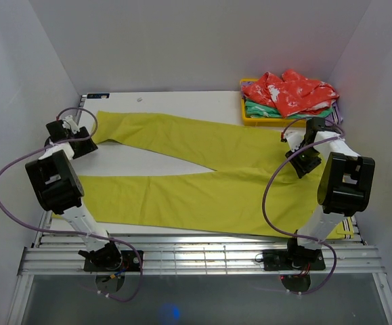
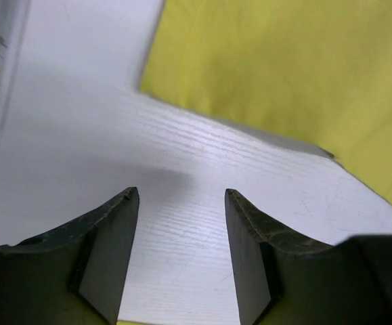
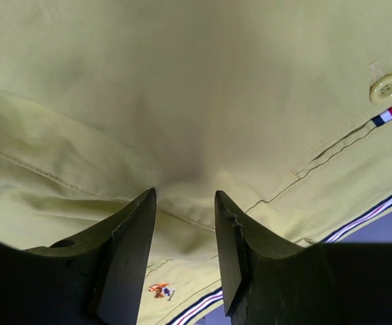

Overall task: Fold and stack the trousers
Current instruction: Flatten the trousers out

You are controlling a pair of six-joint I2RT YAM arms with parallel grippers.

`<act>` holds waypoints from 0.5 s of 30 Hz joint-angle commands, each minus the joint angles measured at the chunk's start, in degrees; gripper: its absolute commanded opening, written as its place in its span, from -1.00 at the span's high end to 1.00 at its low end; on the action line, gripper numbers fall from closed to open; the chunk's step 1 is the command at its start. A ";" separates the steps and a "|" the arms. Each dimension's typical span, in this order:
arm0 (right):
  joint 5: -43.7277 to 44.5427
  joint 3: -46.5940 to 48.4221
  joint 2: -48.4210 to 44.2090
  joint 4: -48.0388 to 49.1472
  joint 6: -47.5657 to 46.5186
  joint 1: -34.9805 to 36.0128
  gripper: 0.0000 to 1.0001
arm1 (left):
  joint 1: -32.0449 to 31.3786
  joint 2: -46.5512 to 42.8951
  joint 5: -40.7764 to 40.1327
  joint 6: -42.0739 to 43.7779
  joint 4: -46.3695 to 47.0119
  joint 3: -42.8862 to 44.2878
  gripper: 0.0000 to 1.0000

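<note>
The mustard yellow-green trousers [image 1: 209,183] lie spread flat on the white table [image 1: 148,159], both legs running left and the waist at the right. My left gripper [image 1: 87,145] is open and empty, low over bare table beside the end of the far leg. In the left wrist view it [image 2: 182,196] is over white table, with the cloth [image 2: 284,68] ahead to the right. My right gripper [image 1: 302,164] is at the waist. In the right wrist view it [image 3: 185,196] is open, tips pressed into the cloth [image 3: 182,88], which puckers between them. A button [image 3: 386,88] and the striped lining [image 3: 378,206] show.
A yellow tray [image 1: 250,122] at the back right corner holds a red patterned garment [image 1: 287,91] on top of a green one [image 1: 260,110]. White walls close in on the left, back and right. A metal rail [image 1: 202,254] runs along the near edge.
</note>
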 commanded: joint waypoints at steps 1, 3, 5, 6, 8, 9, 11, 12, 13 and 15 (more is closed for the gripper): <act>-1.95 2.59 -2.38 -2.12 -2.75 -1.00 0.08 | 0.01 -7.85 2.05 7.96 3.18 3.20 -0.26; -4.24 3.03 -1.42 -2.92 -2.67 -1.00 0.13 | -0.34 -6.72 5.65 9.81 3.18 6.54 -0.19; -4.77 3.21 -0.54 -3.10 -1.96 -1.00 0.22 | -1.74 -5.14 6.98 12.53 3.18 9.87 -0.10; -5.12 3.30 0.25 -2.83 -1.70 -1.00 0.24 | -2.44 -4.26 6.72 13.41 3.70 10.59 -0.07; -5.56 3.12 1.05 -1.78 -0.56 -1.00 0.37 | -4.11 -1.19 7.50 15.96 5.37 12.34 -0.02; -5.65 3.21 2.09 -1.43 0.05 -1.00 0.41 | -4.64 0.04 8.03 16.14 6.60 14.09 0.03; -5.56 3.56 3.24 -1.08 1.28 -1.00 0.50 | -6.14 5.21 7.86 16.15 6.52 17.34 0.14; -5.30 3.65 3.94 -0.90 1.64 -1.00 0.53 | -6.49 7.07 7.34 15.54 6.61 20.93 0.15; -5.12 3.65 4.21 -0.64 1.90 -1.00 0.54 | -7.01 9.09 7.16 14.92 6.87 22.79 0.17; -4.51 3.30 4.91 -0.02 2.17 -1.00 0.56 | -7.46 14.98 6.98 13.07 7.22 26.66 0.17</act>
